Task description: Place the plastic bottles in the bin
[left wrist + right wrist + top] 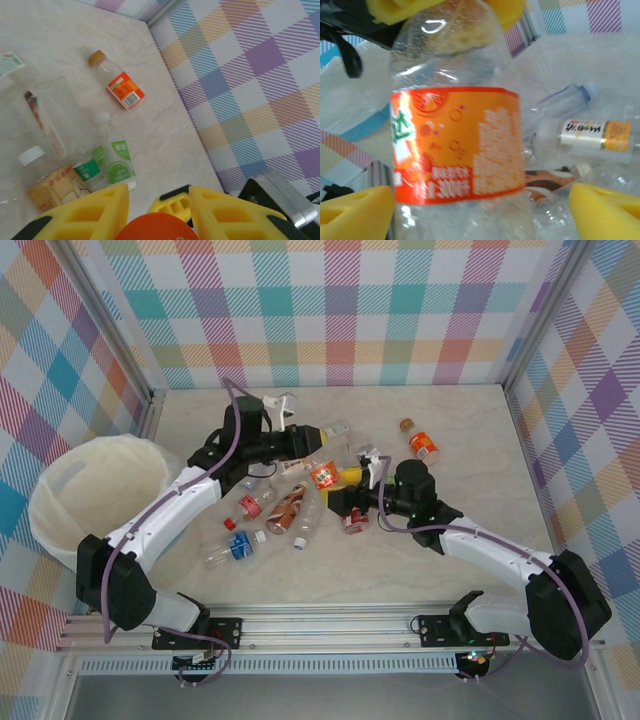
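Handover above the table. The left gripper [157, 202] is clamped on the red-orange cap end of the clear plastic bottle with the orange label [455, 145]. The right gripper [480, 212] stands apart, its yellow pads [355, 212] on either side of the bottle's body. The bottle hangs over the other clear plastic bottles [290, 510], well apart from the large round bag-lined bin [60, 490]. Advice: the right gripper should back straight off before the left swings, and the bottle should be released over the bin's middle.

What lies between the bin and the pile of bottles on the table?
In the top view, the left arm's white forearm crosses there, close by the bin; the table beside it is bare.
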Tool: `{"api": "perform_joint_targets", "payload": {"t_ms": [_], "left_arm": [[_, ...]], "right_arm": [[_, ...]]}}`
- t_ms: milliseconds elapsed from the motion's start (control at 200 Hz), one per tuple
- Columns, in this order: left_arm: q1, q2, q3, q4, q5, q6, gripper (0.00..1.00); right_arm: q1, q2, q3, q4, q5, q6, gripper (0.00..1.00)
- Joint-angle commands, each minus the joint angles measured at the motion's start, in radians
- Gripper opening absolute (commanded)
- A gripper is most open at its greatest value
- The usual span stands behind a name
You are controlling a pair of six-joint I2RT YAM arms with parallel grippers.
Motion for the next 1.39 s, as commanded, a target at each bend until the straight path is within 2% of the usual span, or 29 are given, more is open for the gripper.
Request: {"api": "perform_joint_targets", "payload": {"t_ms": [0,110,195,265,350,430,540,765,850,910,1000,1110,1185,1235,1300,1390], "left_arm": [[-0.001,-0.081,0.131,-0.202,-0.163,0.122,0.00],[-0.001,-0.133,0.232,-0.354,-0.293,0.213,0.00],[-0.002,-0.172,0.298,-0.445,-0.446,0.267,0.00],[-0.001,-0.189,0.365,-0.533,-0.608,0.312,0.00],[0.000,-0.205,0.432,-0.617,-0.900,0.365,0.00],[0.002,-0.223,0.460,-0.633,-1.137,0.422,0.00],[0.019,-0.243,0.494,-0.633,-1.374,0.472,0.00],[0.129,-0.312,0.439,-0.566,-1.697,0.521,0.00],[0.173,-0.358,0.386,-0.533,-1.689,0.515,0.00],[0.185,-0.363,0.385,-0.604,-1.681,0.462,0.00],[0.215,-0.350,0.374,-0.715,-1.730,0.377,0.00],[0.414,-0.400,0.291,-0.755,-1.468,0.280,0.00],[0.534,-0.414,0.232,-0.770,-1.402,0.246,0.00],[0.593,-0.410,0.207,-0.779,-1.363,0.231,0.00],[0.663,-0.396,0.185,-0.790,-1.259,0.217,0.00],[0.705,-0.375,0.164,-0.809,-1.179,0.198,0.00]], "right_arm": [[0.004,0.005,0.021,0.005,0.097,0.012,1.00],[0.004,0.015,0.026,-0.063,0.247,0.049,1.00],[0.003,0.025,0.018,-0.083,0.342,0.072,1.00],[0.004,0.029,0.011,-0.082,0.373,0.080,1.00],[0.003,0.032,0.009,-0.088,0.390,0.084,1.00],[0.002,0.039,0.005,-0.086,0.406,0.088,1.00],[0.002,0.056,0.004,-0.078,0.421,0.090,1.00],[0.002,0.126,0.043,-0.071,0.419,0.082,1.00],[0.002,0.154,0.069,-0.084,0.411,0.072,1.00],[0.002,0.170,0.082,-0.091,0.405,0.067,1.00],[0.002,0.193,0.092,-0.081,0.403,0.071,1.00],[0.001,0.232,0.117,-0.071,0.395,0.075,1.00],[0.001,0.259,0.140,-0.071,0.377,0.071,1.00],[0.001,0.271,0.155,-0.071,0.367,0.072,1.00],[0.001,0.286,0.168,-0.072,0.348,0.073,1.00],[0.001,0.293,0.176,-0.081,0.334,0.070,1.00]]}}
